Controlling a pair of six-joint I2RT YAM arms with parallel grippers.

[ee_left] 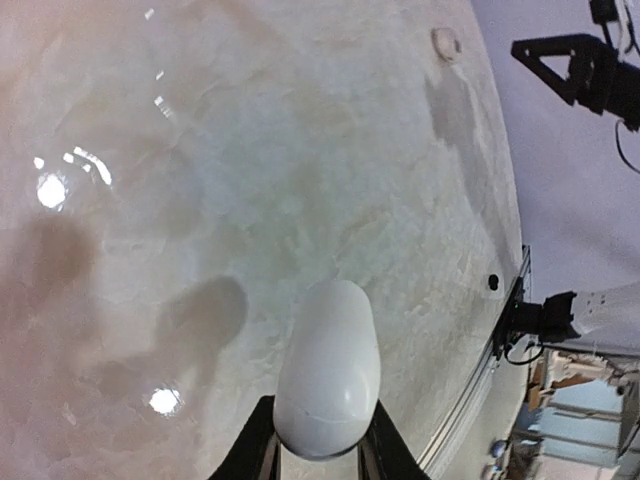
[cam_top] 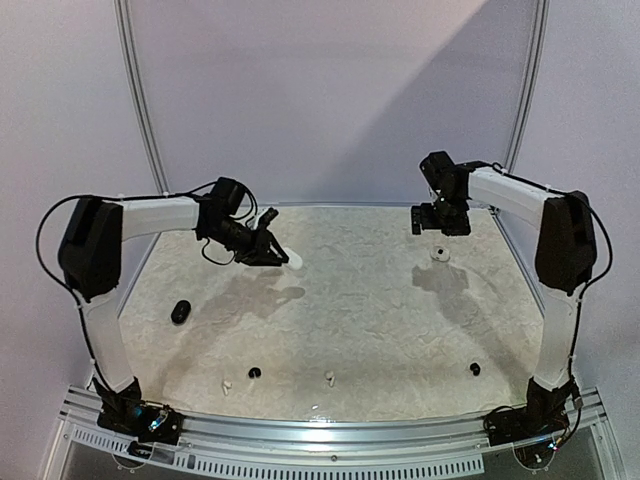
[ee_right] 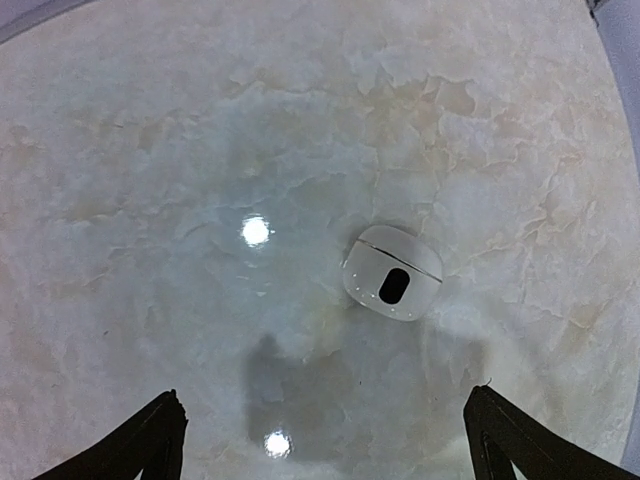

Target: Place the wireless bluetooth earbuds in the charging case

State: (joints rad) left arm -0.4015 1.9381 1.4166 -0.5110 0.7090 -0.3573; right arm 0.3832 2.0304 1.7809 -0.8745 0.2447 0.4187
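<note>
Our left tool (ee_left: 320, 452) is clenched on a white charging case (ee_left: 328, 370). Our right tool (ee_right: 325, 440) hangs released, a round case (ee_right: 393, 273) at one o'clock.

The desk (ee_right: 150, 150) looks like pale marbled stone, polished smooth and glossy enough to mirror the lamps. The round white case (ee_left: 328, 370) is shiny, smooth plastic, and the held white case (ee_right: 393, 273) looks duller. The right claw (ee_right: 325, 395) is matt black. The front rail (cam_top: 320, 435) is ribbed bare metal.
</note>
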